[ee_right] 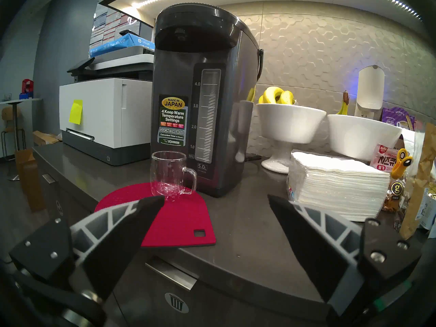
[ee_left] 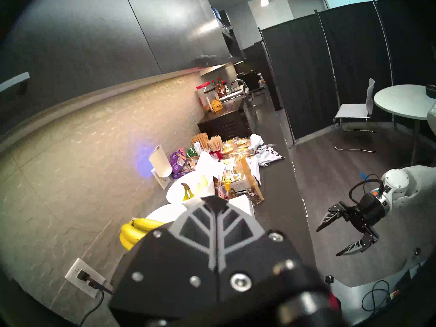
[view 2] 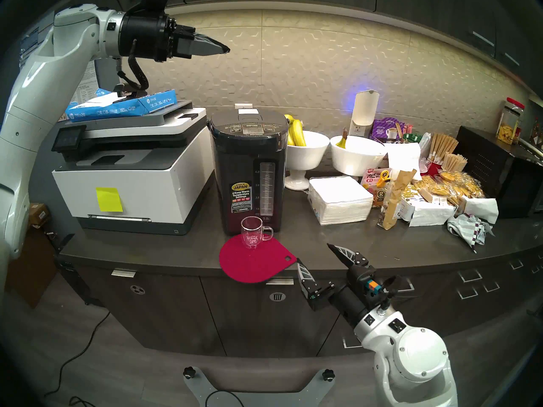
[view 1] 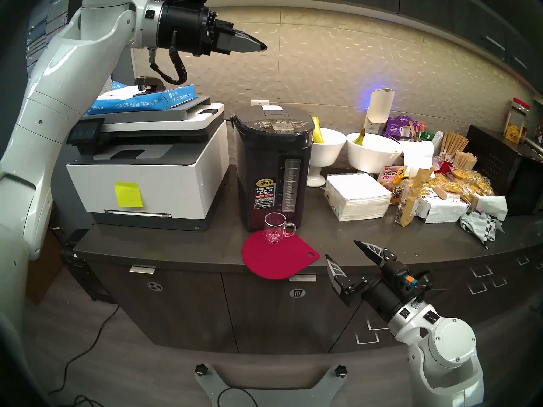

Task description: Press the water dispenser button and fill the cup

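You have a long dark surface (view 1: 323, 245) running along the tiled wall, with cupboard doors below its front edge. At its left end sits the white-and-grey printer (view 1: 147, 168), and just beside it stands the black water dispenser (view 1: 271, 168). Right in front of the dispenser lies a red mat (view 1: 276, 259), its near edge hanging over the front of the surface. To the dispenser's right you see two white bowls (view 1: 373, 153), a stack of white napkins (view 1: 357, 196) in front of them, then a crowd of snack packets (view 1: 440, 192), and a black box (view 1: 496, 165) at the far right.
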You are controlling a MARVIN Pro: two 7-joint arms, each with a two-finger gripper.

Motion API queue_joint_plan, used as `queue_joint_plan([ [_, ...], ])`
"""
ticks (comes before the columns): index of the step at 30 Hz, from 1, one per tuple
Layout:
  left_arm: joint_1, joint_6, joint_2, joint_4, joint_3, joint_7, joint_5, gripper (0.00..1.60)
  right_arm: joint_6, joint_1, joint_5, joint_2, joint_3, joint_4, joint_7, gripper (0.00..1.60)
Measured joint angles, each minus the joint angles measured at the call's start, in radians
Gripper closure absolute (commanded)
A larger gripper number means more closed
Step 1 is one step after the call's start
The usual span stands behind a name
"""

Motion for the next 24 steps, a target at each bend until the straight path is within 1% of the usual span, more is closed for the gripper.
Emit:
queue_joint_plan([
  [6,0.006,0.022,0.013,-0.019,0.012,-0.003,0.003,1.6,0.0,0.0,0.0,0.0,0.0,0.0,0.0,0.0],
  [12,0.006,0.037,0.02,-0.018,0.04,-0.02,0.018,1.6,0.0,0.0,0.0,0.0,0.0,0.0,0.0,0.0],
  [18,-0.007,0.045,0.016,0.019,0.071,-0.017,0.038,1.6,0.0,0.0,0.0,0.0,0.0,0.0,0.0,0.0],
  [24,-0.036,0.047,0.0,0.073,0.098,-0.017,0.049,1.6,0.0,0.0,0.0,0.0,0.0,0.0,0.0,0.0],
])
